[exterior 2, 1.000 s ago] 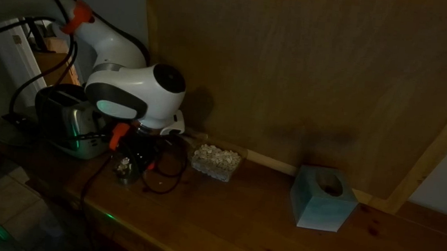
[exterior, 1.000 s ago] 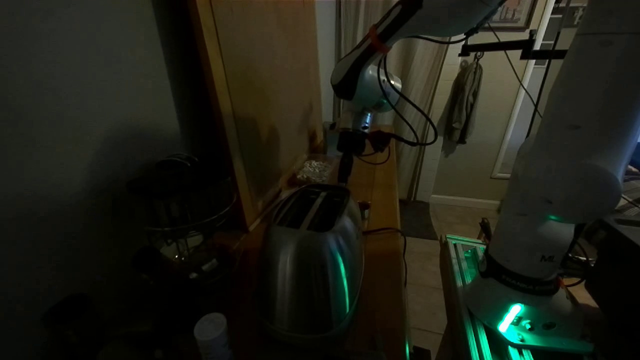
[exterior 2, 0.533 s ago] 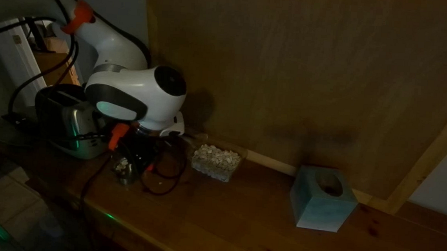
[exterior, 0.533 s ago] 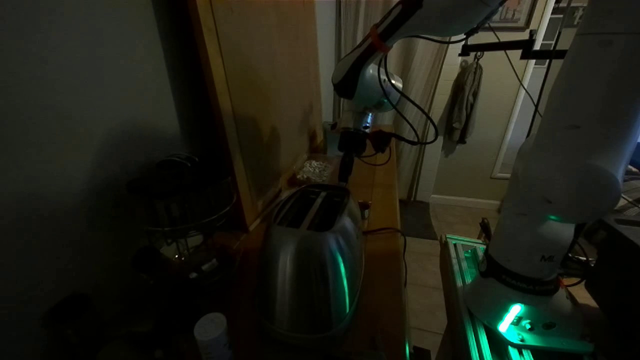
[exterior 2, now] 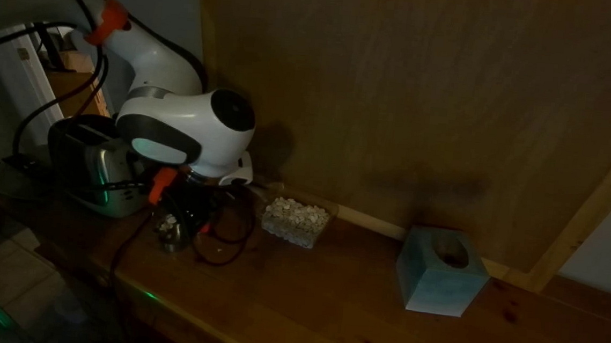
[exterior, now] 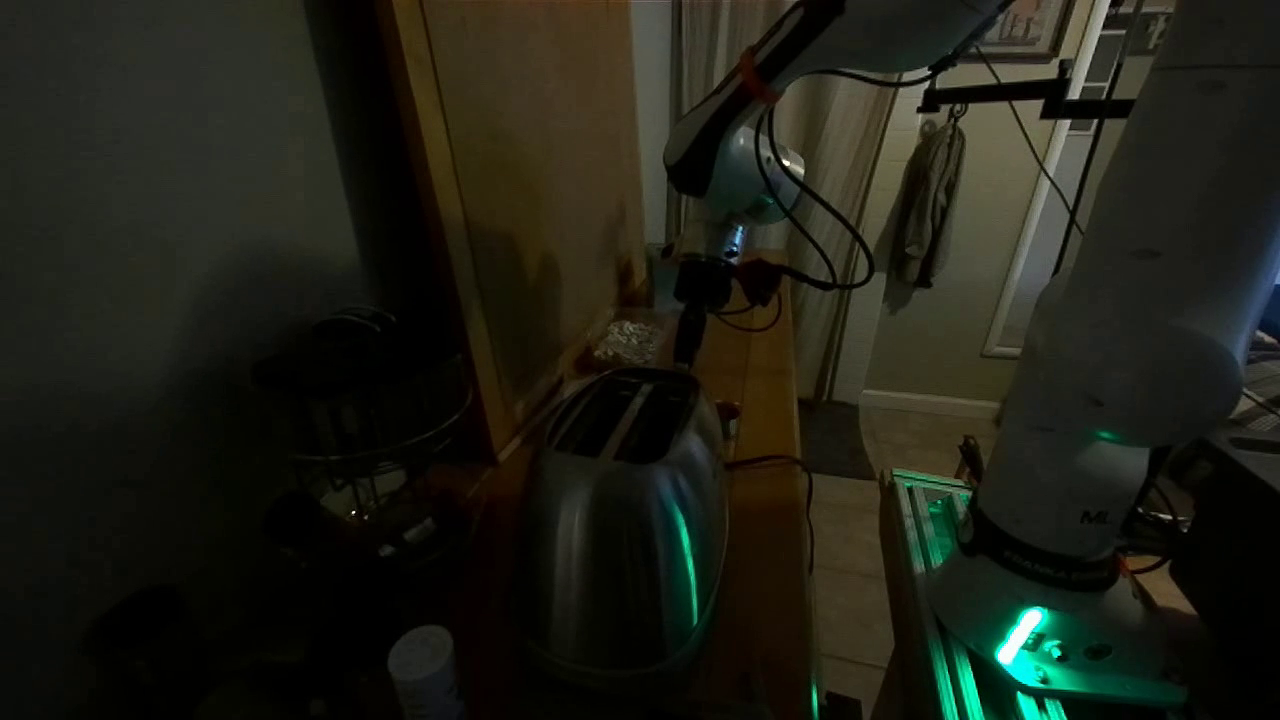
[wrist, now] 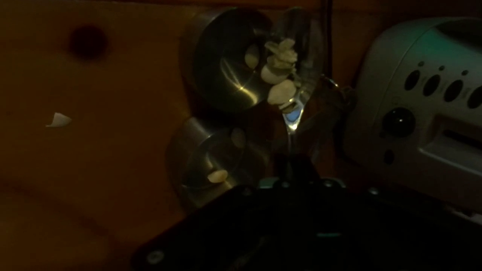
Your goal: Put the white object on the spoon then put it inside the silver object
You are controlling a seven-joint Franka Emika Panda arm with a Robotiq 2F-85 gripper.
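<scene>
Plainly, the hand pinches 1 shiny spoon that bears several white pieces.

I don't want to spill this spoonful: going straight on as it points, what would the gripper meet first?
Probably the metal cup higher in the wrist view, touched by the held spoon: the gripper points roughly down in an exterior view, and the spoon overlaps that cup's rim. Depth is unclear.

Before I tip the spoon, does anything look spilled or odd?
Yes: at the wrist view's left, a white flake lies loose on the wooden counter; it resembles the pieces on the spoon, so probably spilled.
</scene>
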